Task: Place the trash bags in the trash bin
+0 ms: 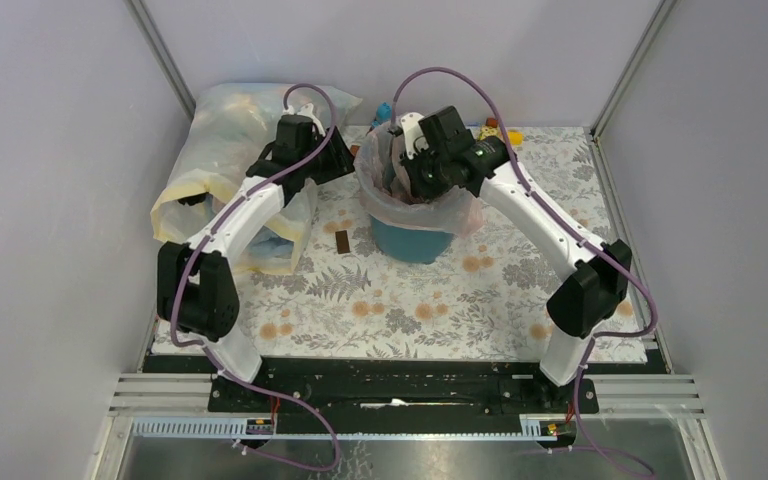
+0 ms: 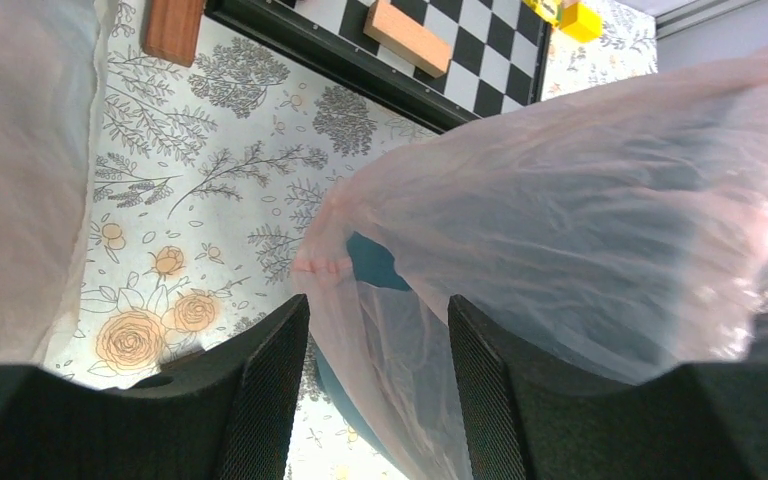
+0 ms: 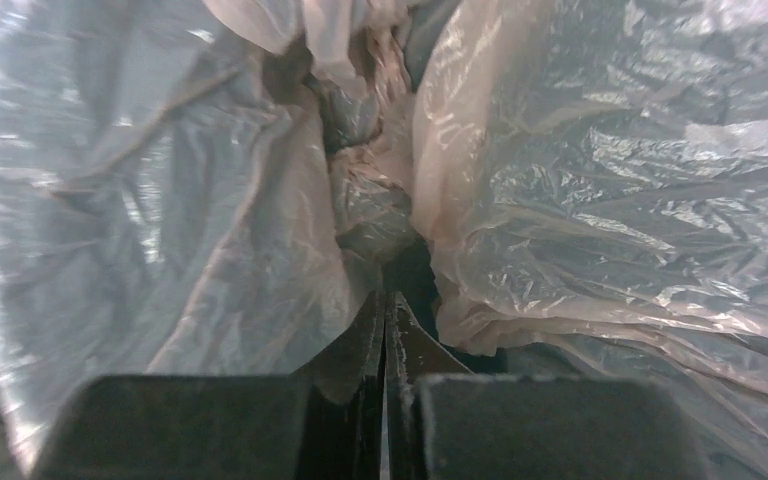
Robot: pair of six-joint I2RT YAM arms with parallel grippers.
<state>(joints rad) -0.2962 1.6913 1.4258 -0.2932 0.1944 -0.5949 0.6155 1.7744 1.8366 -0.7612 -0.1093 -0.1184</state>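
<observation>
Trash bag (image 1: 371, 182) lines trash bin (image 1: 412, 244); right claw (image 3: 385, 302) inside, pressed together; left claw (image 2: 378, 312) spread.

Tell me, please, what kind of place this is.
Probably a robot test booth: plain grey walls on metal frame posts, two robot arms bolted to a rail, and a floral cloth staged under a teal trash bin.

one teal trash bin (image 1: 415, 243) and one pale-pink trash bag (image 1: 372, 182) are in view, plus one large yellowish-white sack (image 1: 210, 140). there are two arms, the left arm (image 1: 245, 210) and the right arm (image 1: 545, 210). the left wrist view shows two wooden blocks (image 2: 407, 35) and one checkerboard (image 2: 480, 60).
</observation>
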